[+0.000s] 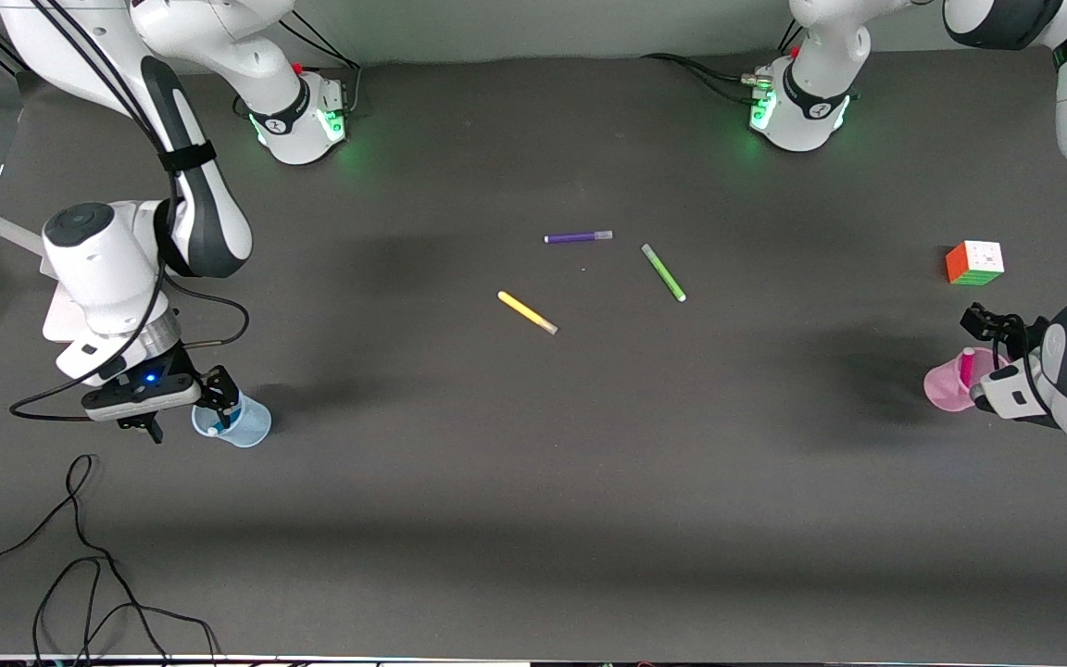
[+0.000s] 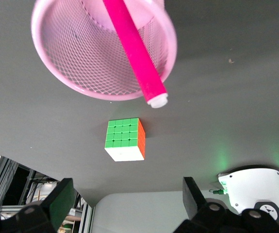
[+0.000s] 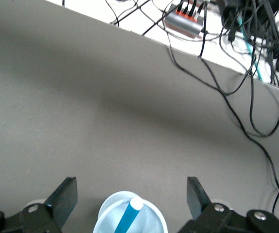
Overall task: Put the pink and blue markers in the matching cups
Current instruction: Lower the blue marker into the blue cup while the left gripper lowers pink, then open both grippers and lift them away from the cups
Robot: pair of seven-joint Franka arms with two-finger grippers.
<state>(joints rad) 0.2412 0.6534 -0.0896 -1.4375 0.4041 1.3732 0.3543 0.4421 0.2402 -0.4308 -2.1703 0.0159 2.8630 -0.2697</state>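
The pink marker (image 1: pixel 966 366) stands tilted in the pale pink cup (image 1: pixel 943 389) at the left arm's end of the table. My left gripper (image 1: pixel 983 361) is open and empty beside and above that cup. The left wrist view shows the pink cup (image 2: pixel 76 53) with the pink marker (image 2: pixel 134 53) leaning out over its rim, clear of my open left gripper (image 2: pixel 127 199). The blue marker (image 1: pixel 221 422) stands in the pale blue cup (image 1: pixel 251 428) at the right arm's end. My right gripper (image 1: pixel 209 408) is open over it. The right wrist view shows the blue marker (image 3: pixel 128 216) in the blue cup (image 3: pixel 151 218), below my open right gripper (image 3: pixel 131 194).
A purple pen (image 1: pixel 578 237), a green pen (image 1: pixel 663 271) and a yellow pen (image 1: pixel 526 312) lie mid-table. A colour cube (image 1: pixel 974 262) sits farther from the front camera than the pink cup. Loose cables (image 1: pixel 80 556) lie near the front edge.
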